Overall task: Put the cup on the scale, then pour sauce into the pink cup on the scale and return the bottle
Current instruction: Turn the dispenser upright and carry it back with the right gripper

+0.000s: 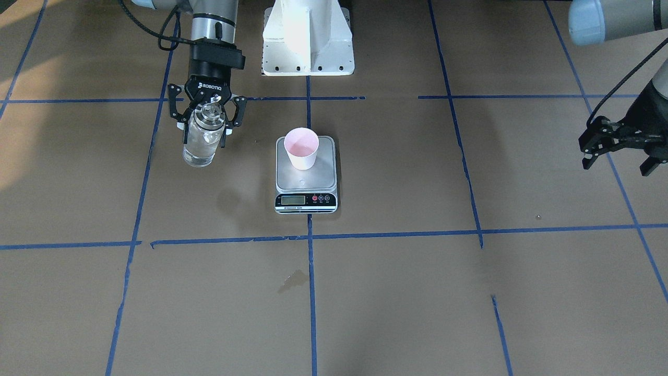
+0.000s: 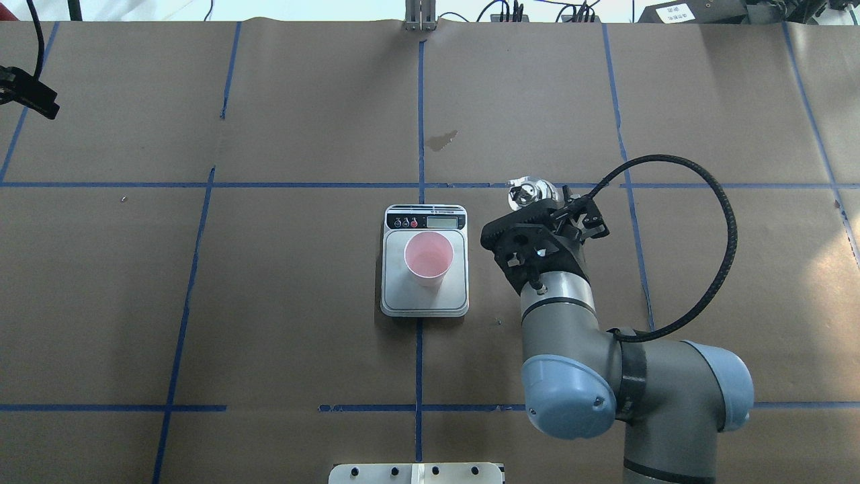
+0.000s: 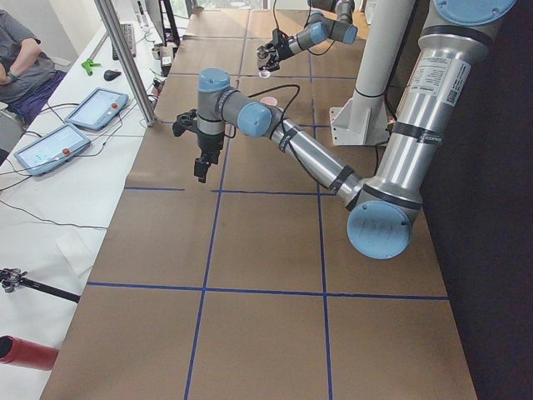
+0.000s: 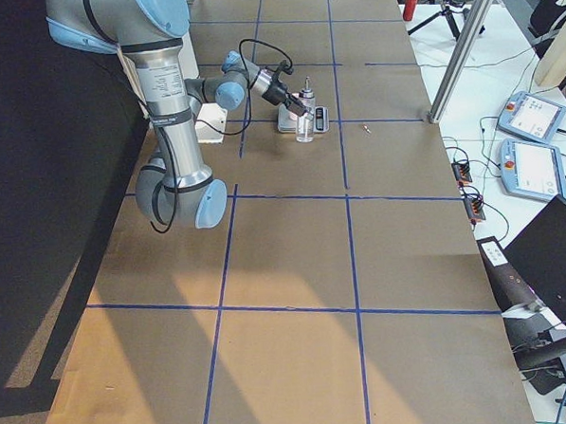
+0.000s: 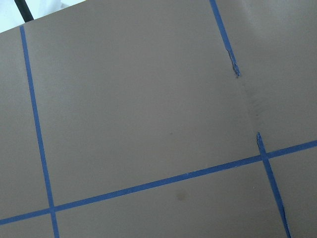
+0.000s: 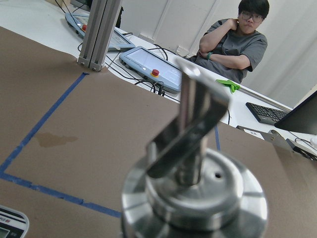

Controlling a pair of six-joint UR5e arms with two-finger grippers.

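Note:
The pink cup stands upright on the far half of the scale's steel plate, also in the overhead view. The clear bottle with the silver spout cap holds clear liquid and is held up beside the scale, on the robot's right. My right gripper holds it up off the table, its fingers against the bottle's shoulders. My left gripper is open and empty, far off to the robot's left. The left wrist view shows only paper and tape.
The white robot pedestal stands behind the scale. A dark stain marks the paper in front of the scale. A seated person and control tablets are beyond the table's far edge.

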